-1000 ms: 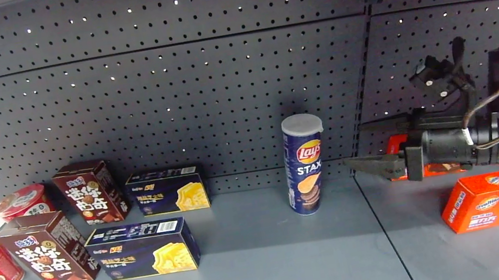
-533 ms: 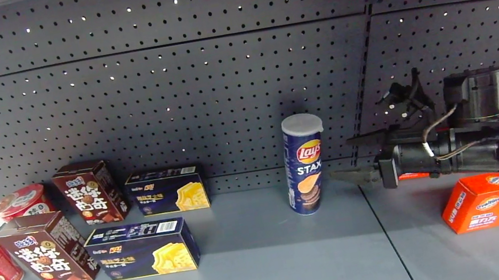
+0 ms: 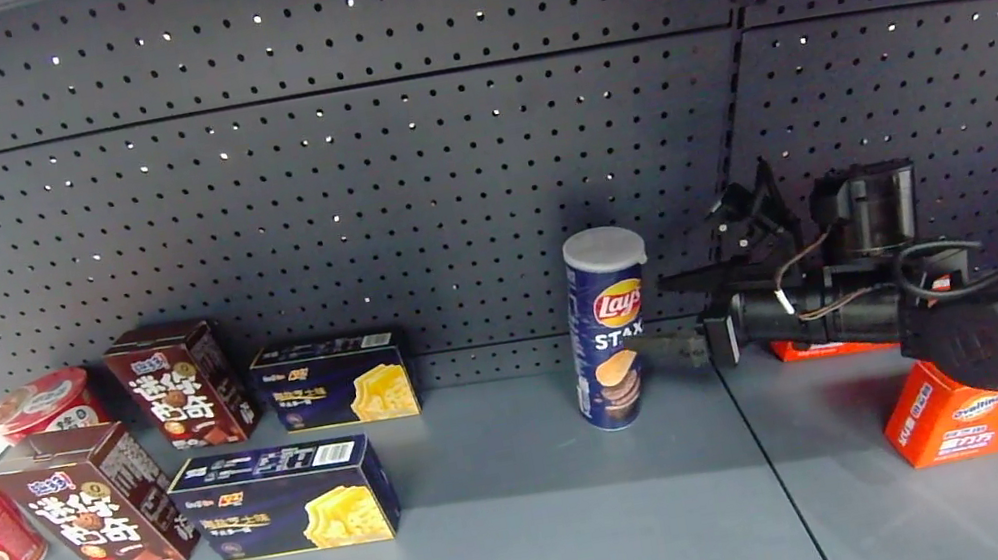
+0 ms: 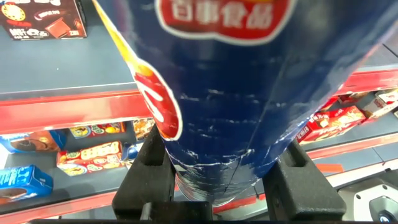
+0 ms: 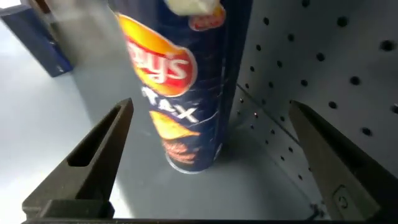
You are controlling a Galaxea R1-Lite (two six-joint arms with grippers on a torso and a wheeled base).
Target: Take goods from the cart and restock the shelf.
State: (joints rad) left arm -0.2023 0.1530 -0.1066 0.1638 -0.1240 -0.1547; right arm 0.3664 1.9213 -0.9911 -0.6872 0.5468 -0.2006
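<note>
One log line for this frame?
right tool open, at upright chip can on shelf | left tool shut on blue can

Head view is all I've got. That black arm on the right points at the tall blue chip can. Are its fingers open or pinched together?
Observer: Open. From the right wrist view, on the right gripper the fingers are spread wide, and the upright chip can faces the gap between them.
Operator: And the robot's other arm?
Observer: The left gripper is shut on a second blue can, one finger on each side.
Operator: What's around that one?
Observer: Different shelving: behind it run red-edged shelves stocked with other boxes.
</note>
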